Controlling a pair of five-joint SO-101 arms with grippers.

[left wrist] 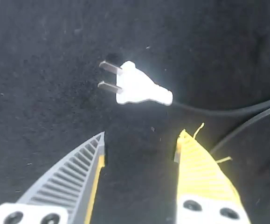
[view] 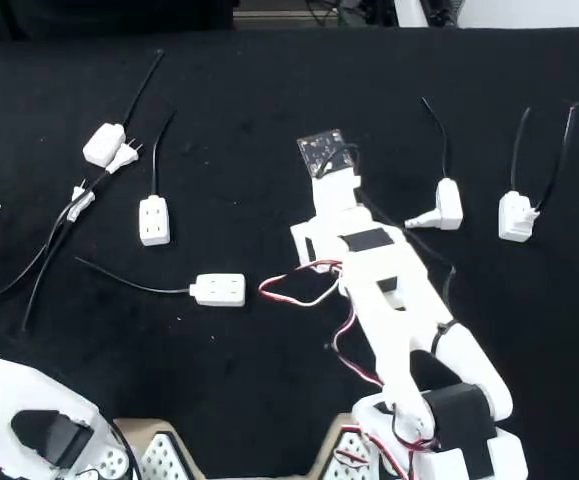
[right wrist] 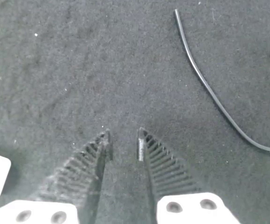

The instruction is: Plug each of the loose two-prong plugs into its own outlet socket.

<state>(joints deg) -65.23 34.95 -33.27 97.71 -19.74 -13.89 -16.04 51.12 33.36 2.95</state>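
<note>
**Left gripper open, right nearly shut, plugs lying loose on the black cloth**

Two white sockets lie on the left half of the table [view: 269, 80]: one socket [view: 154, 220] with its cord running away from the arms, and a second socket [view: 219, 289] nearer the arms with its cord trailing left. Nothing is plugged into either. Beyond them lie a third white socket and a slim plug [view: 81, 200], both loose.

The left gripper [left wrist: 139, 140] hangs above the cloth with its fingers wide apart and holding nothing. A two-prong plug [left wrist: 137, 89] lies flat just beyond the tips, its cord [left wrist: 228, 111] leading off sideways.

The right arm [view: 389, 290] stretches over the middle of the table. The right gripper [right wrist: 124, 135] has its fingers only narrowly apart, nothing between them, with a thin black cord [right wrist: 209, 88] nearby. Two more white cord ends [view: 447, 207] [view: 515, 217] lie to that arm's right, too small to tell whether they are plugs or sockets.
</note>
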